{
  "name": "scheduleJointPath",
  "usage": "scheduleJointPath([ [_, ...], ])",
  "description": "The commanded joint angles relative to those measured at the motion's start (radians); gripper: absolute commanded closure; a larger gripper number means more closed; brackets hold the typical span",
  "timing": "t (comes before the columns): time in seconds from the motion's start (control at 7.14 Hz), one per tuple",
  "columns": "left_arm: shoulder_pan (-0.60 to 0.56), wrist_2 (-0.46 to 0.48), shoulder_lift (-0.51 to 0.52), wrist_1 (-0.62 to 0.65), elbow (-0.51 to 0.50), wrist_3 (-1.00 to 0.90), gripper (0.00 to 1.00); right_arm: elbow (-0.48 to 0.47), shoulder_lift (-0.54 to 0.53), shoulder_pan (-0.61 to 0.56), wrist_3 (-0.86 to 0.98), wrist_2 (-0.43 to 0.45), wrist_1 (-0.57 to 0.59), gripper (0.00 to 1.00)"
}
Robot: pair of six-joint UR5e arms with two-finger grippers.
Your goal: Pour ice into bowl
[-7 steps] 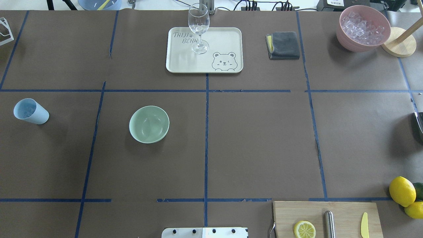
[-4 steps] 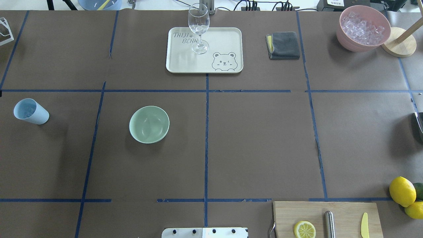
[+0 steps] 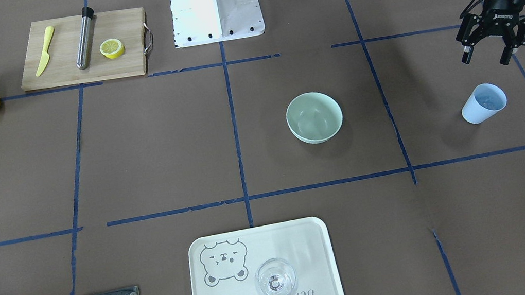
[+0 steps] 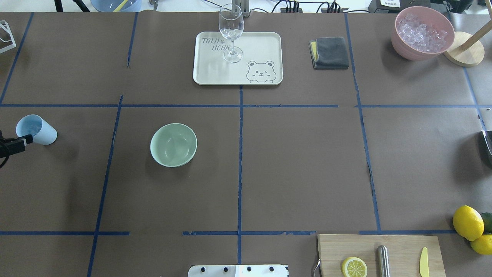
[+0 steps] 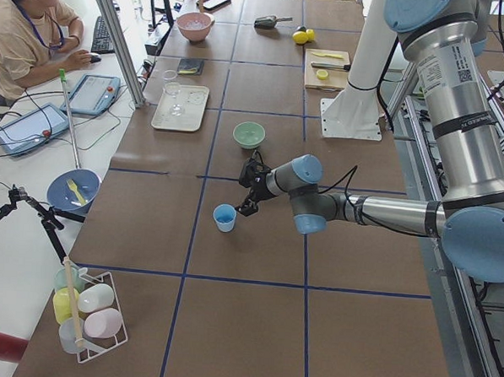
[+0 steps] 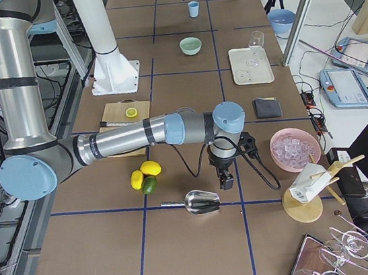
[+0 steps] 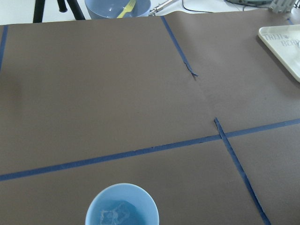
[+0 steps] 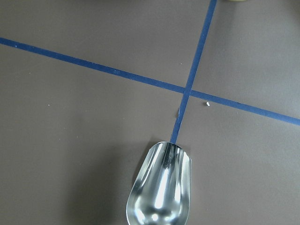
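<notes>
Front-facing view: I see the left gripper (image 3: 484,60) spread wide, holding nothing, just beside the light blue cup (image 3: 483,103). The left wrist view shows me the ice (image 7: 115,216) lying in that cup, well apart from the mint-green bowl (image 4: 173,144). Overhead, a fingertip now enters at the left edge, where a second ago no arm showed; the right gripper (image 6: 226,181), outside this view, appears only from the side, so I cannot tell its opening.

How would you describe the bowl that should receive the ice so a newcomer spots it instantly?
From the bear-printed tray at the table's far middle, come toward the robot and slightly left. The bowl stands alone there: pale mint green and empty, unlike the ice-filled pink bowl at the far right corner.
</notes>
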State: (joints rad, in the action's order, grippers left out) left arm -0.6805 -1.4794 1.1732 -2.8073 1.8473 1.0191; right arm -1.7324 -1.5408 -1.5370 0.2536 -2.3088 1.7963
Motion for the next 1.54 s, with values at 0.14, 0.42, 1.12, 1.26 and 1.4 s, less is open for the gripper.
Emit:
scheduleJointPath([
  [0.14,0.156,0.299,-0.010,-0.001,-0.103,0.076,0.00,-0.006,0.001,0.000,-0.002,-0.001,0.000,0.00],
  [0.42,0.154,0.352,0.049,-0.008,-0.160,0.079,0.00,-0.007,0.001,0.000,0.000,-0.015,0.000,0.00],
  [1.12,0.154,0.393,0.199,-0.012,-0.296,0.075,0.00,-0.015,0.001,0.000,-0.002,-0.015,0.000,0.00],
  [1.26,0.154,0.392,0.212,-0.053,-0.336,0.070,0.00,-0.016,0.001,0.000,-0.002,-0.015,0.000,0.00],
  [1.4,0.154,0.392,0.212,-0.092,-0.358,0.067,0.00,-0.030,-0.001,0.000,-0.004,-0.017,0.000,0.00],
])
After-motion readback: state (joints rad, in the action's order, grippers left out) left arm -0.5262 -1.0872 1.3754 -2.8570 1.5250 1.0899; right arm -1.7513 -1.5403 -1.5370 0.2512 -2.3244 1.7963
